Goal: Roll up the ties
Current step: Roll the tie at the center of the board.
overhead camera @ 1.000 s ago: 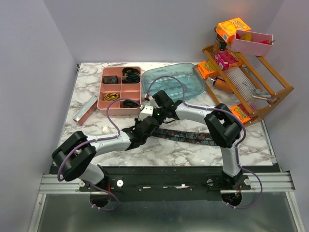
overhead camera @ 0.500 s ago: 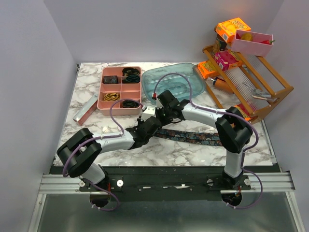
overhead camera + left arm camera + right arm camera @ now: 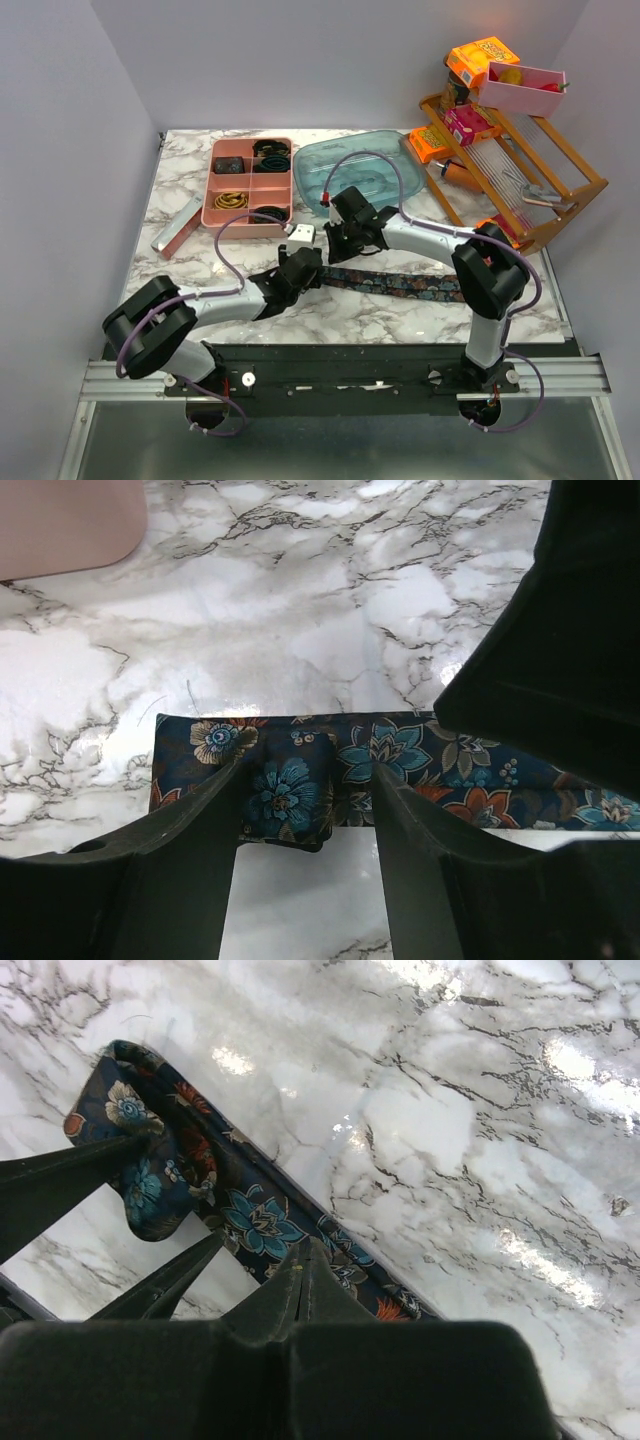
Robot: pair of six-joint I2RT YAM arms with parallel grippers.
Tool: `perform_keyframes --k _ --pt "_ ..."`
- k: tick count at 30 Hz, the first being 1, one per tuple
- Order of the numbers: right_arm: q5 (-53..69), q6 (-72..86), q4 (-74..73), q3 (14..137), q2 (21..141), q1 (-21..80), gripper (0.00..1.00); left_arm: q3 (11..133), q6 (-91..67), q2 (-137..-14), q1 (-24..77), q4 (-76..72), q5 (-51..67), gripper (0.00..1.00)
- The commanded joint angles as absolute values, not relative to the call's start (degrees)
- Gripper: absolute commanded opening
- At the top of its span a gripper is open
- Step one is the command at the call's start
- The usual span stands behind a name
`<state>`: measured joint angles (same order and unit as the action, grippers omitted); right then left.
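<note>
**Tie flat on marble, folded end between parted jaws**

The tie (image 3: 400, 285) is a long, narrow band of dark navy cloth printed with blue, orange and cream flowers. It lies flat on the glossy, grey-veined marble table (image 3: 180, 190), on the arms' side of the pink tray (image 3: 207, 200), and runs off to the right of it. The end nearest the tray is doubled over into one small, soft fold (a single turn only).

The left gripper (image 3: 308, 780) stands with its black wedge fingers (image 3: 200, 840) apart, one on each side of that fold. A gap shows beside the right finger, so nothing is clamped. The right gripper (image 3: 300, 1255) is pinched fully together and holds nothing. Its point sits over the flat stretch of the tie just beyond the fold, and whether it touches the cloth cannot be told.

The tray is moulded plastic, divided into compartments, several with dark coils inside. A translucent teal tub (image 3: 400, 160) with rounded corners sits just right of the tray. A slatted wooden rack (image 3: 560, 150), tilted and carrying bright boxes, stands well right of the tray. Purple cables (image 3: 225, 255) loop above both arms, between the tray and the tie, and the arms hide the fold from overhead.
</note>
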<state>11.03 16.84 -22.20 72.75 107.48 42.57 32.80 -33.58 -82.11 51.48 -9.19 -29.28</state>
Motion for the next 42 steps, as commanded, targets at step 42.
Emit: perform_keyframes --k 42 --pt "18.6 16.9 -17.0 77.0 114.9 45.4 0.01 10.2 -51.9 -74.3 20.8 -42.3 12.7 0.85"
